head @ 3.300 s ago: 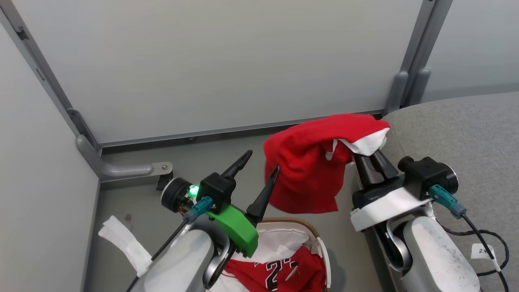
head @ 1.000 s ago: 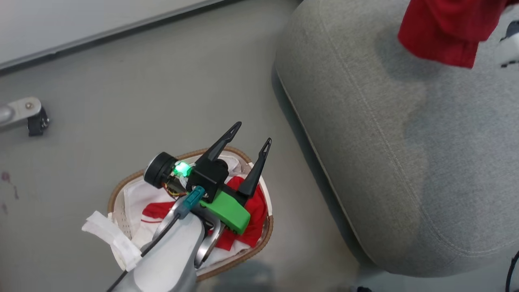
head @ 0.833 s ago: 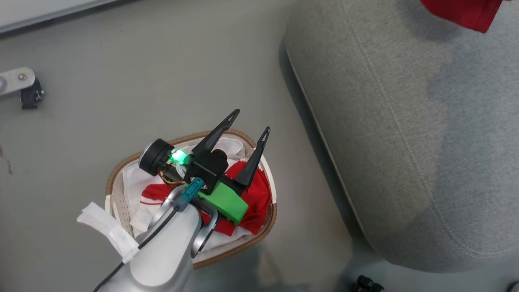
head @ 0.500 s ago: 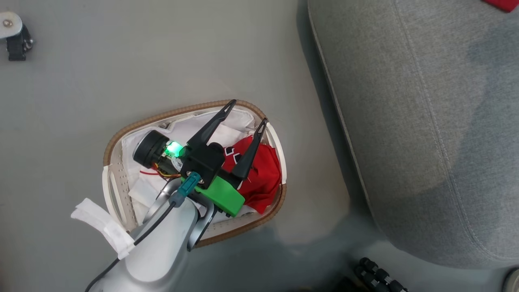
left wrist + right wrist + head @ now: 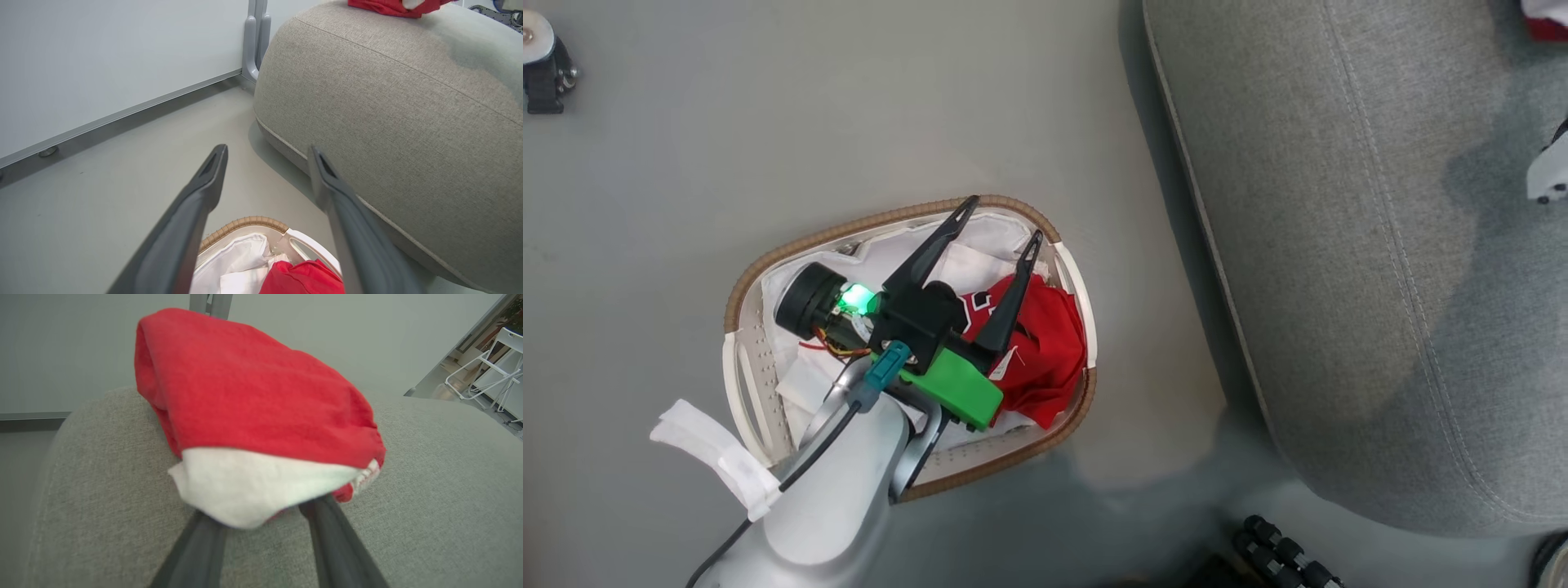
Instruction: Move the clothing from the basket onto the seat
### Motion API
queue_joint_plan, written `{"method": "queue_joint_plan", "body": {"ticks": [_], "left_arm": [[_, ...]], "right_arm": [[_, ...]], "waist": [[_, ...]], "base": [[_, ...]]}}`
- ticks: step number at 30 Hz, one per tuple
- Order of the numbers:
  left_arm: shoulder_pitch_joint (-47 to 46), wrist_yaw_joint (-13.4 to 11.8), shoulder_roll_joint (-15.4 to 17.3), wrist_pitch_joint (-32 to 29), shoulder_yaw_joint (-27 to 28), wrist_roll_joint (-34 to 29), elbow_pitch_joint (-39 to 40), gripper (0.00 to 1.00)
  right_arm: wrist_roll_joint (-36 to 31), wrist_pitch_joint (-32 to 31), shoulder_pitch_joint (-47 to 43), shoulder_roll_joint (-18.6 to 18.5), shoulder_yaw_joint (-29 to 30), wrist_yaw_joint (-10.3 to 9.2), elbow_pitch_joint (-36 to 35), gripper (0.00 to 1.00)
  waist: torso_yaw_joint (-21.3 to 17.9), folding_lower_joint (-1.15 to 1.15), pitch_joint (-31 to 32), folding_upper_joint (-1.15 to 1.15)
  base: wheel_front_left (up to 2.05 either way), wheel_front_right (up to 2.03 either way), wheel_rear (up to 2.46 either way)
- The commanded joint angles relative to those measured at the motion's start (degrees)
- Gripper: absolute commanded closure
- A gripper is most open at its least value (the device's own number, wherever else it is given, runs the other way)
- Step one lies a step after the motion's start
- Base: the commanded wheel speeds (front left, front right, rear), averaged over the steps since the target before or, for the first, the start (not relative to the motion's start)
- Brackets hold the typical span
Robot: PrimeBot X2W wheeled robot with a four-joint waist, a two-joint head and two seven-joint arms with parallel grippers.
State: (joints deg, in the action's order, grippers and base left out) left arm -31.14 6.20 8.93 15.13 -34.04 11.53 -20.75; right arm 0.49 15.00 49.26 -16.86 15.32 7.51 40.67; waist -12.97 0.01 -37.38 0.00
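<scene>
Seat point(image 5: 1339, 245) is a big grey woven cushion with a rounded edge and stitched seams. Basket point(image 5: 849, 233) is an oval of cream perforated plastic with a brown woven rim and a white cloth liner point(image 5: 980, 261), and it sits on the floor just beside the seat. The striped garment point(image 5: 253, 396) is soft red fabric with a broad white band, lying crumpled on top of the seat. Right gripper point(image 5: 259, 516) has its fingers spread with grey weave showing between them; the tips are hidden under the white band. 3.3 s ago that arm held the garment in the air beside the seat, pinched tight, so it has been set down since. The head camera has also tilted down since then. Left gripper point(image 5: 1005, 218) is spread wide with nothing in it, and it hovers over the basket much as it did half a second ago. The jersey point(image 5: 1045, 359) is bunched red in the basket's seat-side end. The left arm and its green bracket point(image 5: 952, 392) cover the basket's middle, so only a scrap of the black numerals shows. Around it are a grey floor, a pale wall panel with a metal post point(image 5: 255, 41), and a white folding chair point(image 5: 490, 363) far off.
</scene>
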Motion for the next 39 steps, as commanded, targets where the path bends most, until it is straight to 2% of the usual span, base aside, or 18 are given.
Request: {"method": "queue_joint_plan", "body": {"ticks": [1,13,24,32,39], "left_arm": [[0.6,-0.2,0.3,0.0,0.3,0.7,0.1,0.00],[4.4,0.2,-1.7,0.0,2.1,2.2,-0.1,0.00],[11.2,0.6,-4.0,0.0,6.0,4.3,-0.2,0.00],[15.8,0.1,-5.1,0.0,11.3,4.3,0.6,0.00],[20.4,-0.7,-5.4,0.0,18.0,4.2,1.5,0.00]], "right_arm": [[-0.2,0.3,-1.6,0.3,-0.1,-0.04,-0.4,0.00],[0.7,0.3,-13.4,3.0,-1.7,-0.04,-3.2,0.00],[0.0,0.3,-18.3,0.8,-4.1,-0.05,-3.5,0.00],[1.0,0.3,-18.0,1.9,-6.8,-0.04,-4.9,0.00],[2.7,0.3,-19.6,5.4,-9.4,-0.04,-7.7,0.00]], "waist": [[-0.4,-0.01,1.1,0.00],[1.2,-0.01,10.8,0.00],[4.4,-0.01,22.9,0.00],[7.1,-0.01,29.4,0.00],[9.5,-0.01,32.0,0.00]], "base": [[0.00,0.00,0.00],[0.00,0.00,0.00],[0.00,0.00,0.00],[0.00,0.00,0.00],[0.00,0.00,0.00]]}}
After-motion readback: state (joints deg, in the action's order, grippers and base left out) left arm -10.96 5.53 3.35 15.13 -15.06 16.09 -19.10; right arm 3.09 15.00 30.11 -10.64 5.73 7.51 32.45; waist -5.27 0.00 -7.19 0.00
